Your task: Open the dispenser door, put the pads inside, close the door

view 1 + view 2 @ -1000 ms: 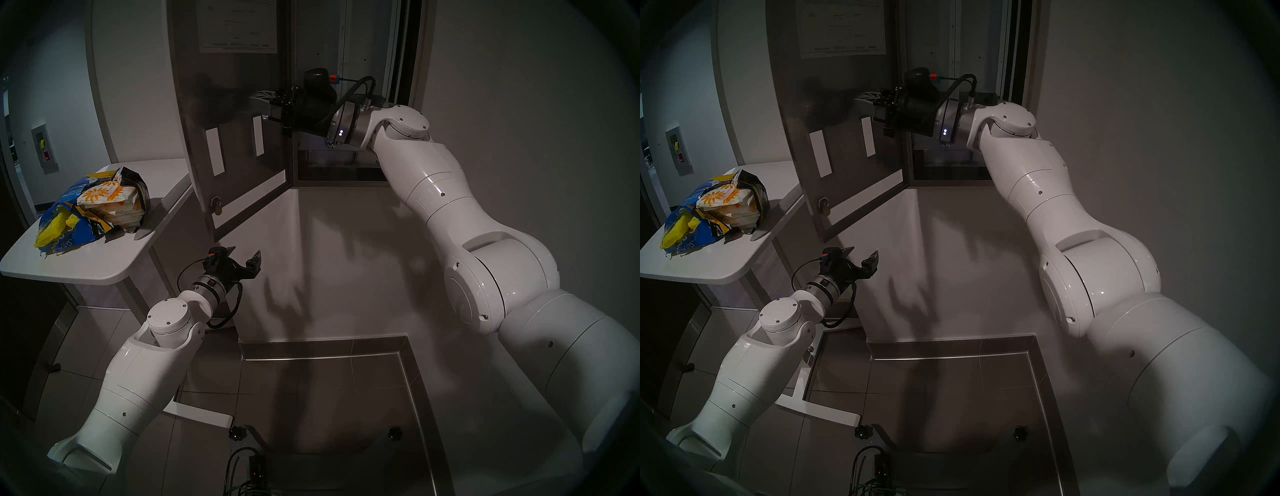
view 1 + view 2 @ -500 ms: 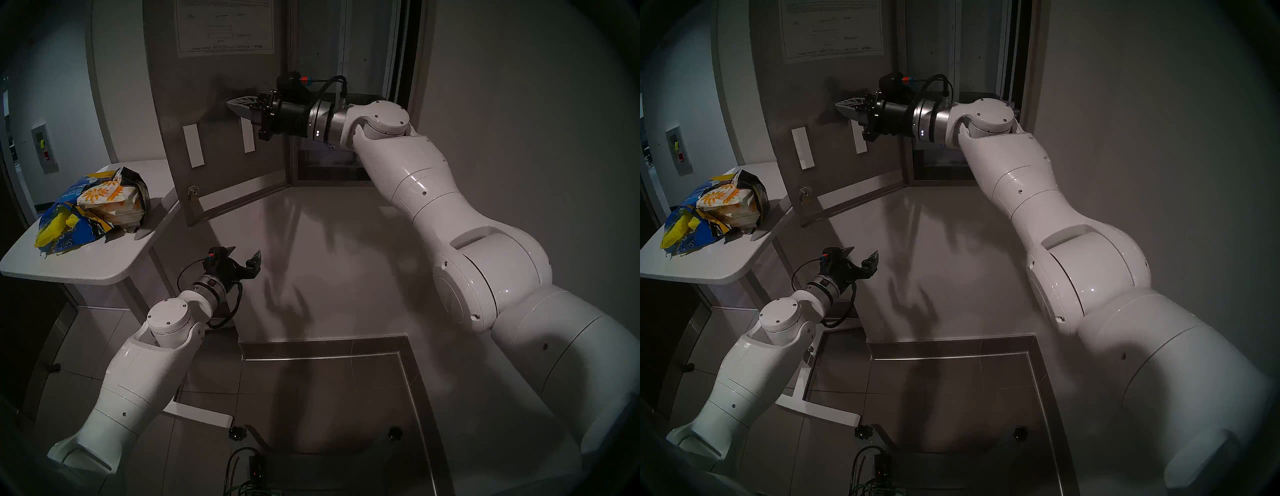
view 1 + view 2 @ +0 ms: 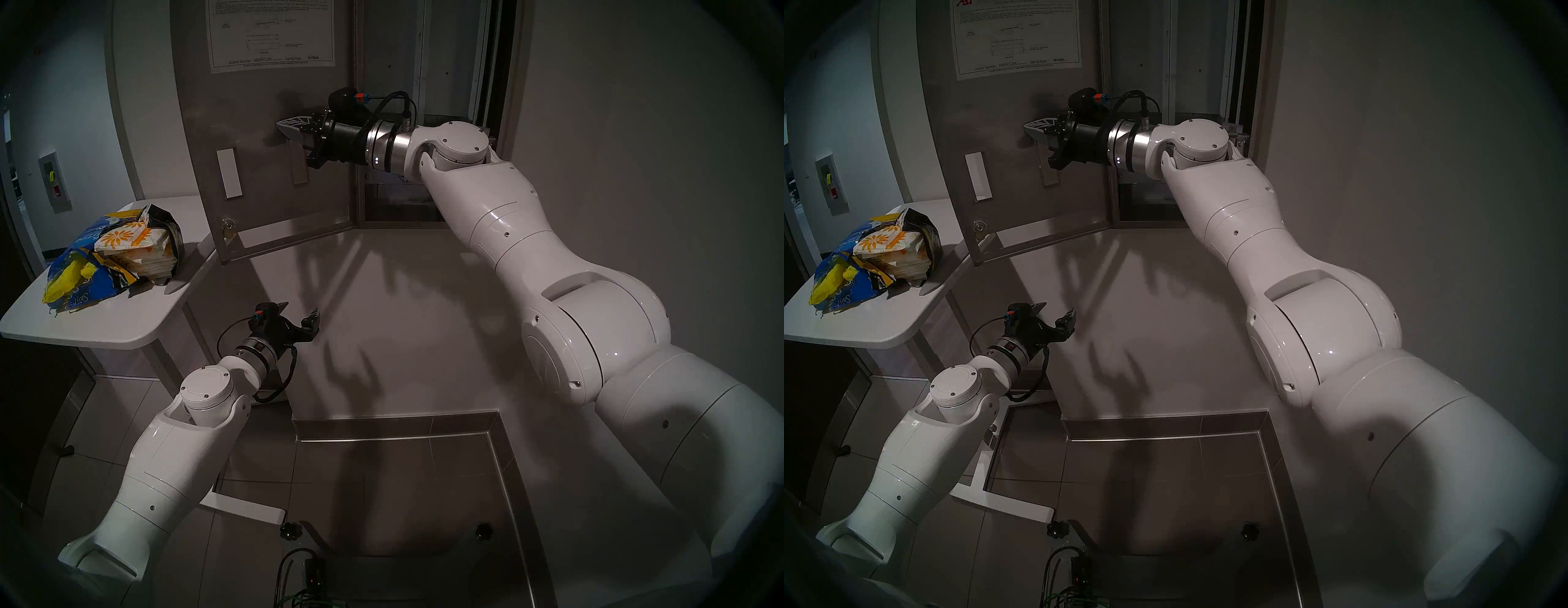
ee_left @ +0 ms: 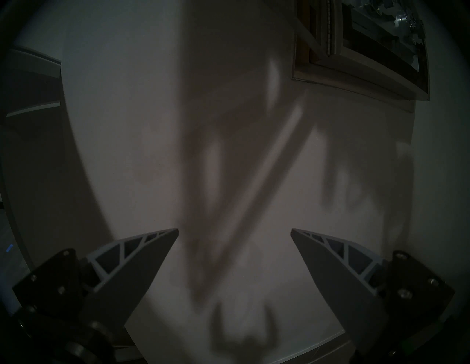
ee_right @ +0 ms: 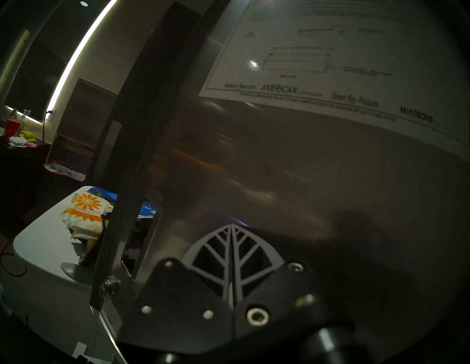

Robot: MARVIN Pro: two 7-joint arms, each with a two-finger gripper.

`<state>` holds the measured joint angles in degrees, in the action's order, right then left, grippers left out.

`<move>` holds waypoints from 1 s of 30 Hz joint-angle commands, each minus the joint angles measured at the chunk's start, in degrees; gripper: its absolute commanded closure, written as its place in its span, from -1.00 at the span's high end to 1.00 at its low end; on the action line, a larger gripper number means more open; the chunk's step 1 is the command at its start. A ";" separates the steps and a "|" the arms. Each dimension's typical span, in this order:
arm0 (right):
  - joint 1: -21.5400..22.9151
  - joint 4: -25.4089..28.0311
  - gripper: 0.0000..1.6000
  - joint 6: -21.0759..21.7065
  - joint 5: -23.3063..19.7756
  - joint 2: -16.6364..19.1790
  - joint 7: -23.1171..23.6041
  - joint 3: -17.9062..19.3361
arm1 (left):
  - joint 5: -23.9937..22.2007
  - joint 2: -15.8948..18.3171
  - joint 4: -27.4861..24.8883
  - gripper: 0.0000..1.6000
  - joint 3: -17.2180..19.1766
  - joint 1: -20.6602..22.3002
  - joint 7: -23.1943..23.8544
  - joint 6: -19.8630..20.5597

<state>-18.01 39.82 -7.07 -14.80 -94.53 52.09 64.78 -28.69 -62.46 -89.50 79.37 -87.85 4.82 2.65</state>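
Note:
The dispenser door [image 3: 263, 191] stands swung out to the left of the dispenser [image 3: 424, 63], its back and white instruction sheet [image 5: 330, 63] facing me. My right gripper [image 3: 282, 126] is shut and empty, its tips at the door's inner face [image 5: 305, 165] above the two lever slots; in the right wrist view the right gripper [image 5: 232, 225] shows its fingers pressed together. My left gripper [image 3: 301, 309] hangs open and empty low by the wall, seen wide apart in its own view [image 4: 234, 230]. The pads [image 3: 135, 244], white with orange flowers, lie stacked in a torn bag on the table.
A white side table [image 3: 106, 322] at the left carries the torn blue-and-yellow bag [image 3: 76, 280]. The door's lower corner with the lock [image 3: 229, 225] hangs over the table's right edge. A steel-edged ledge [image 3: 399, 437] and tiled floor lie below.
The door has swung further open to the left, and my shut right gripper has travelled left with it against its inner face. The left arm has not moved.

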 commanded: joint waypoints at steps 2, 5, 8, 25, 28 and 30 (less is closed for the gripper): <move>5.34 -2.26 -1.00 -0.98 1.35 -2.57 -5.24 0.77 | 0.10 -0.13 -1.72 1.00 0.47 1.67 -0.01 -0.82; 5.78 -3.24 -1.00 -1.28 1.73 -2.87 -5.80 0.90 | 0.10 -0.13 -1.72 1.00 0.47 1.67 -0.01 -0.83; 6.19 -4.41 -1.00 -1.45 2.12 -3.12 -6.51 1.14 | 0.11 -0.13 -1.73 1.00 0.47 1.67 -0.02 -0.84; 5.27 -4.17 -1.00 0.23 0.96 -1.40 -2.59 3.47 | 0.11 -0.13 -1.74 1.00 0.46 1.67 -0.04 -0.86; 2.94 -1.88 -1.00 1.58 -0.44 -0.73 -1.30 4.58 | 0.11 -0.13 -1.73 1.00 0.46 1.67 -0.04 -0.85; 1.35 0.22 -1.00 2.75 -1.31 -0.41 -0.96 5.45 | 0.10 -0.13 -1.73 1.00 0.46 1.67 -0.03 -0.84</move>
<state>-14.80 34.17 -6.57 -13.08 -96.84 49.88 67.49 -28.69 -62.45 -89.50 79.35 -87.85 4.80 2.65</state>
